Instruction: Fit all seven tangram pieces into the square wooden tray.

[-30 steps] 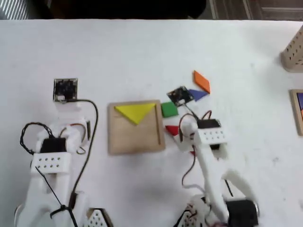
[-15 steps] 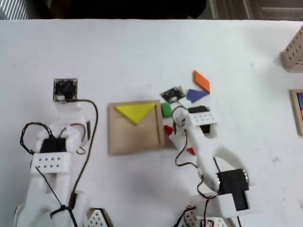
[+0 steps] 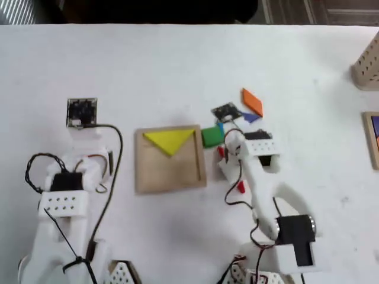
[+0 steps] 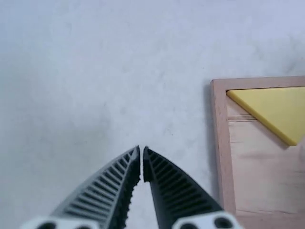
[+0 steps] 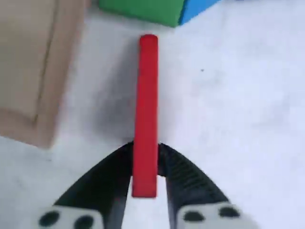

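Note:
The square wooden tray [image 3: 170,171] lies mid-table with a yellow triangle [image 3: 170,141] in its far part. My right gripper [image 5: 145,149] is shut on a red piece [image 5: 148,95], held edge-on just above the table beside the tray's right rim [image 5: 52,71]. Just beyond it lie a green square [image 3: 211,136] and a blue piece [image 5: 198,9]. An orange parallelogram [image 3: 252,102] and a blue-purple triangle [image 3: 251,118] lie farther back. My left gripper [image 4: 142,155] is shut on nothing over bare table left of the tray [image 4: 219,143].
A perforated wooden block [image 3: 366,65] and part of another tray [image 3: 372,139] sit at the right edge. A small red bit [image 3: 240,187] shows beside the right arm. Wide bare table spreads behind and left of the tray.
The right arm swung left, then back right and slightly farther. The red piece, earlier flat beside the tray, is now on edge in its jaws. The left arm stayed still.

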